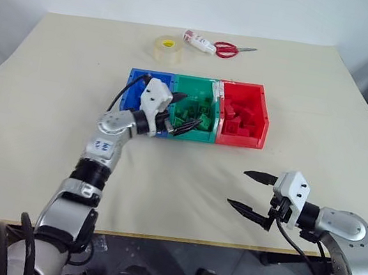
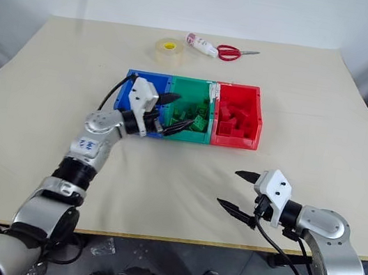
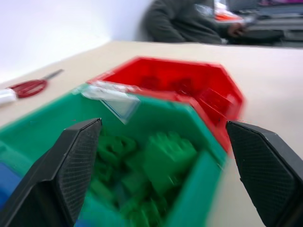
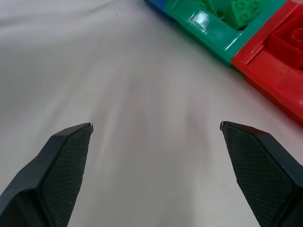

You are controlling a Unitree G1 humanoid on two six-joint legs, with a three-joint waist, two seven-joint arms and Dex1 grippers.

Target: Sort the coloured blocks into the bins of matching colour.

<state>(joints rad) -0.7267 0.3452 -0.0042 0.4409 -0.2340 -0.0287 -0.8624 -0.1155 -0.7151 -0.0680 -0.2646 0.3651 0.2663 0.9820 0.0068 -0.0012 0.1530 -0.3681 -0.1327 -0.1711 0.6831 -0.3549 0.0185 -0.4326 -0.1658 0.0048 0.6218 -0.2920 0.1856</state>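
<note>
I find my left gripper empty, fingers spread wide, poised over the green bin, whose green blocks lie directly below. My right gripper, likewise spread and empty, hangs over bare table, well apart from the bins. I see no loose blocks on the table; sorting looks complete.
</note>
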